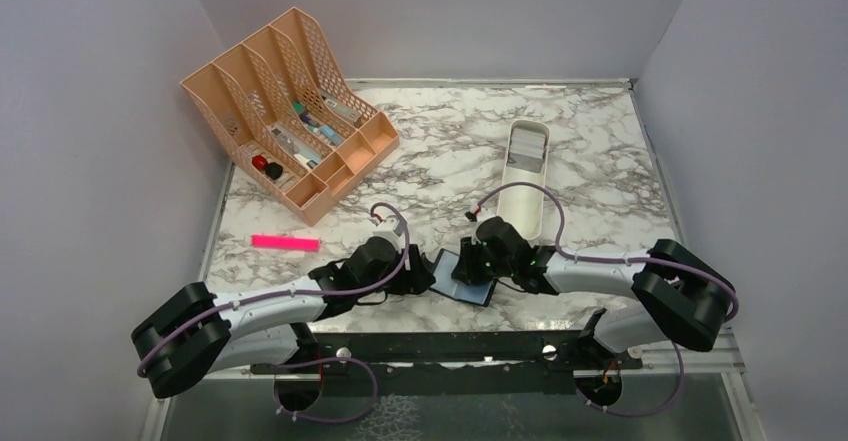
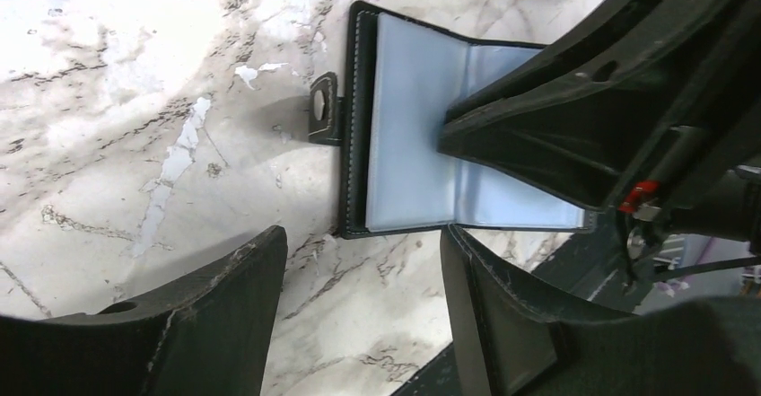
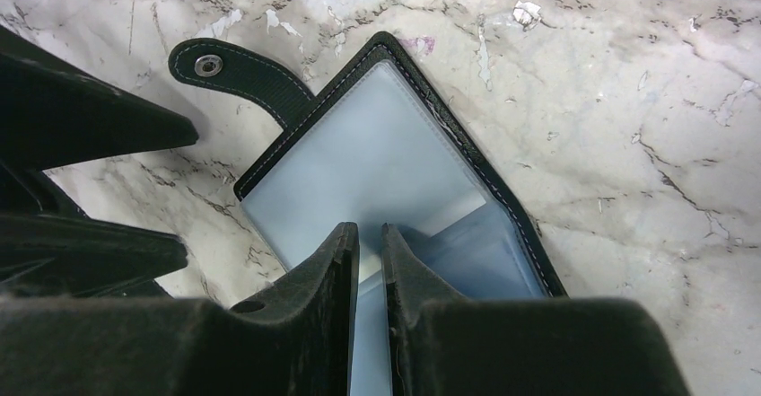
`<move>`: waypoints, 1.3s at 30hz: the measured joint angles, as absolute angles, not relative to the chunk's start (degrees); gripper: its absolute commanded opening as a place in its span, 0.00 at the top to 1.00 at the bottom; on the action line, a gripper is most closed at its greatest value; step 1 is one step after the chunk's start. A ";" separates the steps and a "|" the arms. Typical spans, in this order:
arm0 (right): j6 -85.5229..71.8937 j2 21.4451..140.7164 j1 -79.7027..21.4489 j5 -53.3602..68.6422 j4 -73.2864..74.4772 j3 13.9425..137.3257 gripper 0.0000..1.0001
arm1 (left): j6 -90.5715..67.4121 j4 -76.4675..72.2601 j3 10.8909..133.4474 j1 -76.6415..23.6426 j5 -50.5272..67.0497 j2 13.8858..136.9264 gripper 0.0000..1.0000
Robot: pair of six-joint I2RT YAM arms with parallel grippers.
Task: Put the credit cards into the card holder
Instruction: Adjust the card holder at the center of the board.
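A black card holder (image 3: pixel 368 162) lies open on the marble table (image 1: pixel 600 151) between my two arms, its clear plastic sleeves facing up and its snap strap (image 3: pixel 238 73) flat to one side. My right gripper (image 3: pixel 370 227) is on the holder's middle fold, its jaws almost together and pinching a sleeve leaf. Just off the holder's (image 2: pixel 413 145) near corner, my left gripper (image 2: pixel 362 234) stands open over bare marble with nothing between its fingers. Grey and white credit cards (image 1: pixel 528 146) lie in the far end of a white oblong tray (image 1: pixel 530 211). No card shows in the sleeves.
A peach slotted desk organiser (image 1: pixel 290 111) with small items stands at the back left. A pink marker (image 1: pixel 285 243) lies on the left of the table. Grey walls close in the left, back and right sides.
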State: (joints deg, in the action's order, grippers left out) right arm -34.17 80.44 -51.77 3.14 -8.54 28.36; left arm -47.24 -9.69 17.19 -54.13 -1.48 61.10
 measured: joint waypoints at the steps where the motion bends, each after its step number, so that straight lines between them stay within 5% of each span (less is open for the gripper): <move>1: -34.15 80.29 -51.77 3.14 -8.73 28.16 0.78 | -47.03 -9.69 17.30 -54.13 -1.52 61.87 0.34; 16: -33.36 76.77 -51.77 3.51 -7.14 26.15 0.78 | -40.05 -8.54 22.90 -54.13 -10.39 70.00 0.38; 25: -33.32 74.37 -51.77 4.36 -3.81 26.22 0.77 | -37.80 -8.64 26.28 -54.15 -11.66 75.07 0.98; 39: -33.15 70.98 -51.77 4.38 2.11 27.31 0.75 | -42.04 -5.37 24.77 -54.15 -15.38 68.51 1.00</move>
State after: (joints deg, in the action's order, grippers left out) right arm -33.15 70.98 -51.77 4.38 2.11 27.31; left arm -42.04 -5.37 24.77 -54.15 -15.38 68.51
